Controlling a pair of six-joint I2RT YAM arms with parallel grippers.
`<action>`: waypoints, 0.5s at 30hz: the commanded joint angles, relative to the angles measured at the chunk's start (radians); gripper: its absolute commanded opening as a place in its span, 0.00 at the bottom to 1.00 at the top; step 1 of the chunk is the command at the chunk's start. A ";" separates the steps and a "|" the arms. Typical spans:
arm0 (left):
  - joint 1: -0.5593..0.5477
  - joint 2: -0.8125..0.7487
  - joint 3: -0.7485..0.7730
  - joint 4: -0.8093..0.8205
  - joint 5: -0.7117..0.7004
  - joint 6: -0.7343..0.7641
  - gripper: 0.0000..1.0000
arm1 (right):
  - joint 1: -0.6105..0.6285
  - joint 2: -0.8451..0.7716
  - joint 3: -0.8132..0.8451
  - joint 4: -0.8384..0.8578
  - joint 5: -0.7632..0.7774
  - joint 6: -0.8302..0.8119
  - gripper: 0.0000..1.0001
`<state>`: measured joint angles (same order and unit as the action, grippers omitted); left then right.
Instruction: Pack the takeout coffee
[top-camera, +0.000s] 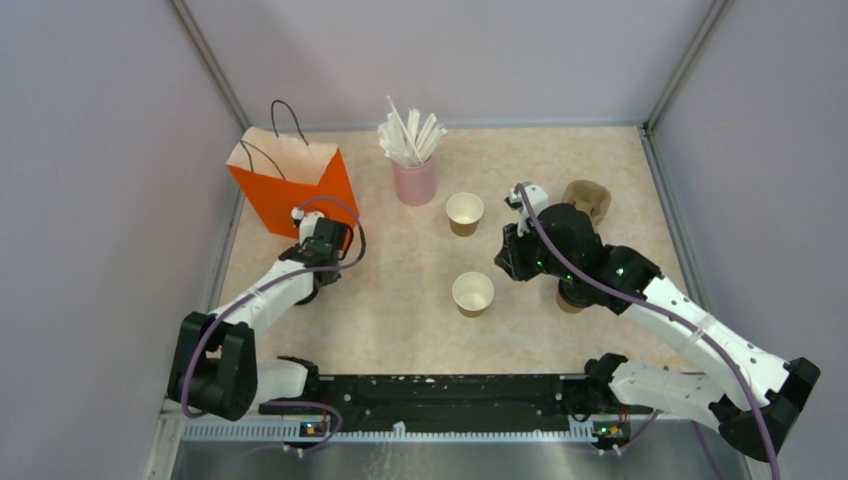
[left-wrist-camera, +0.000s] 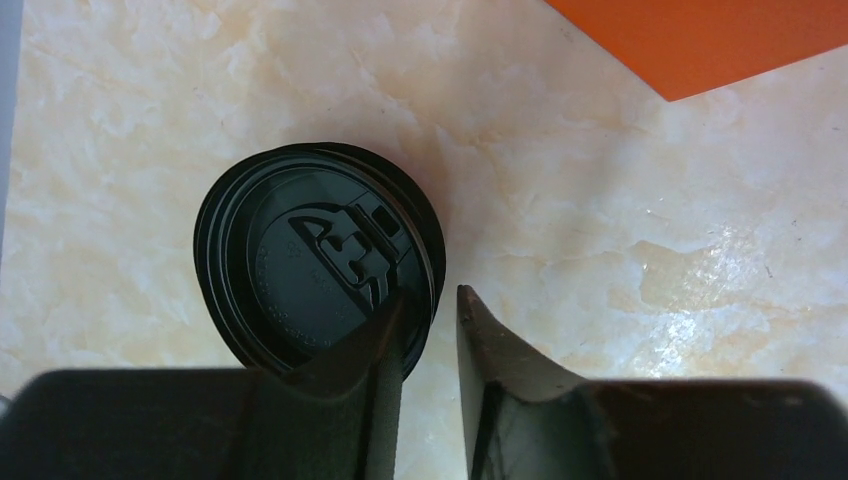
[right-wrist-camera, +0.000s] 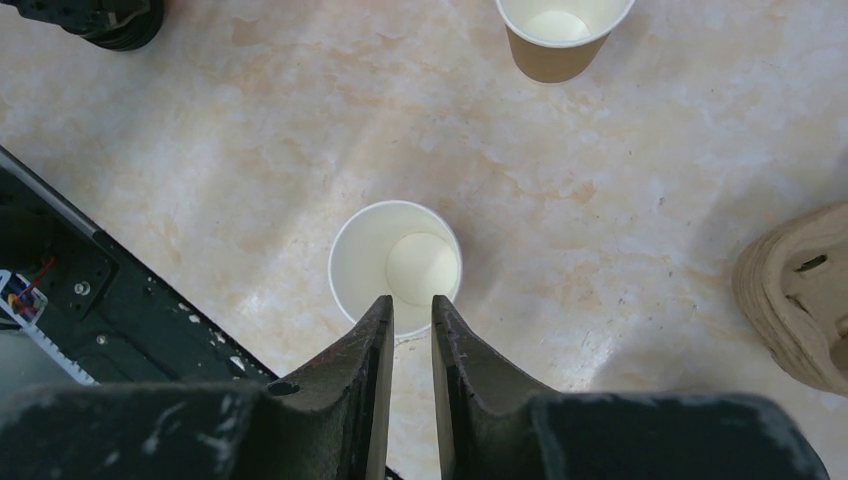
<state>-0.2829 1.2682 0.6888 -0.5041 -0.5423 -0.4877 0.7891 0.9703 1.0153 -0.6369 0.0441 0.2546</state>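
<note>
Left gripper (left-wrist-camera: 431, 296) fills the bottom of its wrist view, pointing down at the table (left-wrist-camera: 620, 200). Jaws are a little apart, nothing clamped, and bare table shows through the gap. Black lids (left-wrist-camera: 300, 260) lie flat on the table, spout side up, looking like a stack of several rims. One finger (left-wrist-camera: 370, 350) overlaps the stack's near edge; can't tell if it touches. Orange bag (left-wrist-camera: 720, 35) is just beyond, at the table's far left corner.

Right gripper (right-wrist-camera: 411, 298) has its jaws narrowly apart and holds nothing. Through the gap shows the near cup (right-wrist-camera: 395, 265), upright, open, no lid, white inside. It stands mid-table, somewhat toward the near edge. From the top view the gripper sits above and to the right of this cup, not on it. Far cup (right-wrist-camera: 560, 40), brown, also upright and unlidded, stands further back toward the far edge, well apart from the near one.

Carrier (right-wrist-camera: 800, 300) sits toward the far right corner. Pink cup (top-camera: 414, 182) with white straws (top-camera: 410, 135) stands at the far edge, between the bag and the far cup.
</note>
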 joint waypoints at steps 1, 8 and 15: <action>0.005 -0.015 -0.016 0.055 -0.016 -0.013 0.27 | 0.008 -0.022 0.027 0.007 0.016 -0.018 0.20; 0.005 -0.067 0.025 0.020 0.024 -0.011 0.00 | 0.007 -0.011 0.018 0.015 0.013 -0.015 0.20; 0.005 -0.183 0.075 -0.071 0.059 -0.043 0.00 | 0.008 -0.010 -0.008 0.044 -0.004 -0.003 0.20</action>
<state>-0.2821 1.1667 0.6952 -0.5167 -0.5091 -0.4999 0.7891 0.9703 1.0145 -0.6346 0.0479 0.2470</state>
